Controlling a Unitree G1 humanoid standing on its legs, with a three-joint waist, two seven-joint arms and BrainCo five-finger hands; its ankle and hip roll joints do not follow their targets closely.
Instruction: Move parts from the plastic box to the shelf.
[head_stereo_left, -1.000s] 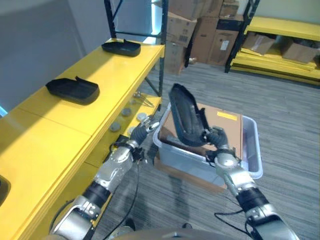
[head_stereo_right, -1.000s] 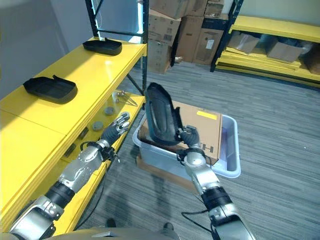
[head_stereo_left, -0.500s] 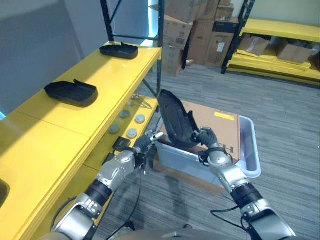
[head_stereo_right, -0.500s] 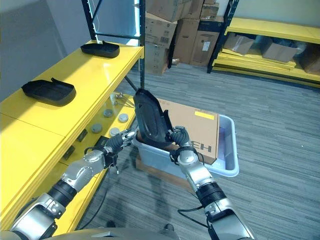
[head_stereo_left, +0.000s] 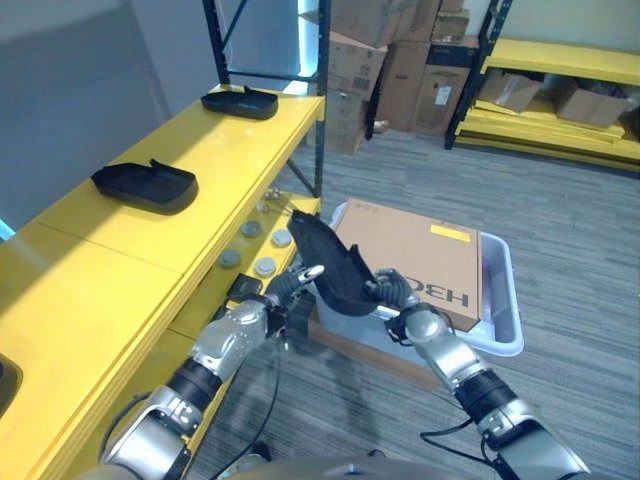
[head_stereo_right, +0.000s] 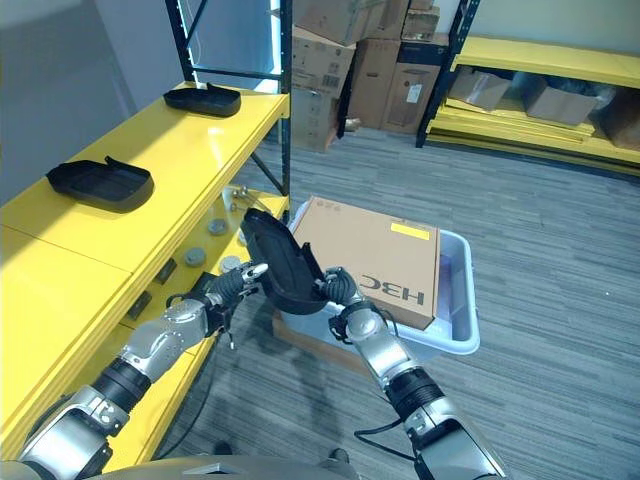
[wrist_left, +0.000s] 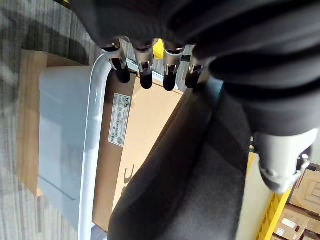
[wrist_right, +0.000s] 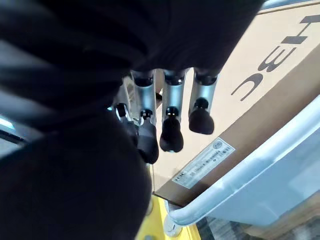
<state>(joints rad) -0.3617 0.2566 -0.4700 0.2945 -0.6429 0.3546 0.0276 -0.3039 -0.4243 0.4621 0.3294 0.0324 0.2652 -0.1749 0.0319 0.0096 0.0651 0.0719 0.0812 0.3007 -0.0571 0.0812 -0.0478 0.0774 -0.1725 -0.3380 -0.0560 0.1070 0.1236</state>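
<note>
- The right hand (head_stereo_left: 398, 298) is clenched round the lower end of a black, curved moulded plastic part (head_stereo_left: 328, 262), which hangs in the air between the clear plastic box (head_stereo_left: 505, 310) and the yellow metal shelf (head_stereo_left: 180, 215), tilted with its upper end leaning toward the shelf.
- The left hand (head_stereo_left: 290, 288) reaches in from the shelf side, its fingers (wrist_left: 145, 75) straight and relaxed, the tips just beside or touching the part's edge; it grasps nothing.
- The box sits on the grey carpeted floor on top of a flat brown carton, and a large brown cardboard box (head_stereo_left: 415, 255) lies inside it, taking up most of its space.
- Three similar black plastic parts already lie on the shelf's top level: one at the near left edge of the view, one near the middle (head_stereo_left: 145, 183), one at the far end by the dark upright post (head_stereo_left: 240, 101).
- Small grey round discs (head_stereo_left: 265, 266) rest on the shelf's lower level.
- Judged step: carrying a part out of the box toward the shelf, possibly with the left hand coming to support or take it.
- The next move calls for raising the part over the shelf's front edge and laying it flat on a bare stretch of the top level, well apart from the three parts there.
</note>
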